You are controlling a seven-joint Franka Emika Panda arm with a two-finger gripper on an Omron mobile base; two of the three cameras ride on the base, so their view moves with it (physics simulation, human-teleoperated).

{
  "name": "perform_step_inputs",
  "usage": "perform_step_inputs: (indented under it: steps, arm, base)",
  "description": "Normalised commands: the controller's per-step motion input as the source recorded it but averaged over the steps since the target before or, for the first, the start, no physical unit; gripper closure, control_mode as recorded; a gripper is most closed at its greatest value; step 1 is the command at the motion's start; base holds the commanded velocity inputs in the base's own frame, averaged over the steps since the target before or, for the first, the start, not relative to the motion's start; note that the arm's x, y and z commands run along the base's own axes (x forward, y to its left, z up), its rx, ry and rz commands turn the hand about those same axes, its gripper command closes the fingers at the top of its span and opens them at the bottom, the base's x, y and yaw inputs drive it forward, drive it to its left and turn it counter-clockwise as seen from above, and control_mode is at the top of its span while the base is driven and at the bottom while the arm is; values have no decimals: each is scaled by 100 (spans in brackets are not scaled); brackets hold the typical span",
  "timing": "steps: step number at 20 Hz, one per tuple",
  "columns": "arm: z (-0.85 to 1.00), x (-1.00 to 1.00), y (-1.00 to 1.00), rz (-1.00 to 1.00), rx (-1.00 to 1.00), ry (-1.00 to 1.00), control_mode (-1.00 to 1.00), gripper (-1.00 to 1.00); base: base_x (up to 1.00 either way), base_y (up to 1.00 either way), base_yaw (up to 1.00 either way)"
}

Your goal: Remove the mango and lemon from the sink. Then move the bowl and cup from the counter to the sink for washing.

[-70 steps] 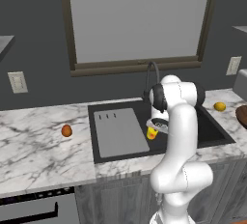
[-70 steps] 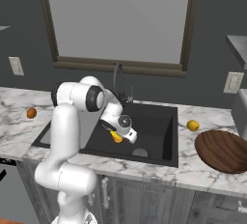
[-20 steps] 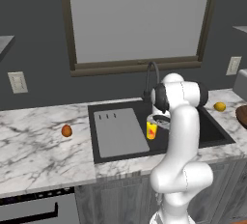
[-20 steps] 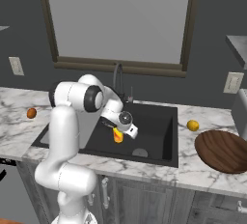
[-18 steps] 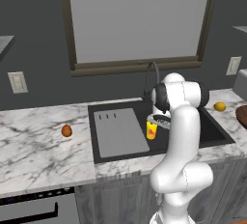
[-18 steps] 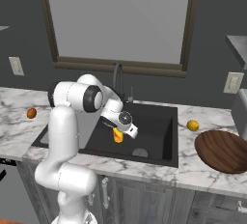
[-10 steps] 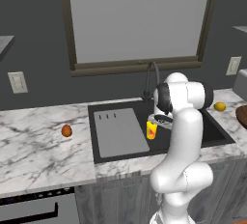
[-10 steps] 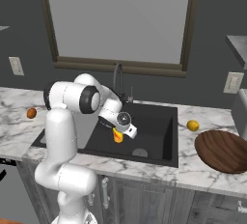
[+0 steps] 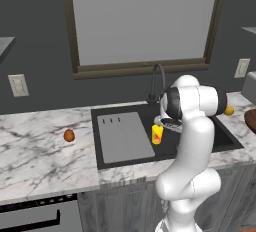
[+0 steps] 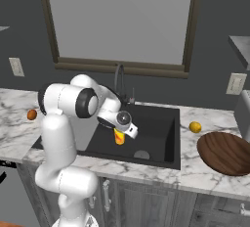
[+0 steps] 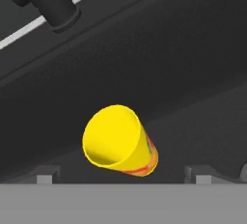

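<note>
One cup [image 11: 119, 141] between spread tool [image 11: 120, 178] fingers

cup [image 11: 120, 141]: yellow, red-orange mark low on its side, open mouth facing the camera
sink [image 11: 193, 73]: dark wall behind the cup

White arm bent forward and down, tool [image 11: 123, 177] pointing low, fingers spread wide, gripping nothing.

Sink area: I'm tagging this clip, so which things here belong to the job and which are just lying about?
Job:
mango
lemon
cup
bowl
sink
counter
gripper, open by the cup

Lying about:
faucet
wall outlet
window
</note>
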Motion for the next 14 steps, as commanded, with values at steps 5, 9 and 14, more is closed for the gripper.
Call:
perform_step_inputs:
  steps: [5, 9, 14]
  arm:
    - [26, -14, -4, 3, 0, 0, -100, -100]
    - [23, -16, -1, 1, 0, 0, -100, -100]
    - [27, -19, -3, 1, 0, 0, -100, -100]
  base:
    - [0, 0, 0]
    - [0, 0, 0]
    - [0, 0, 0]
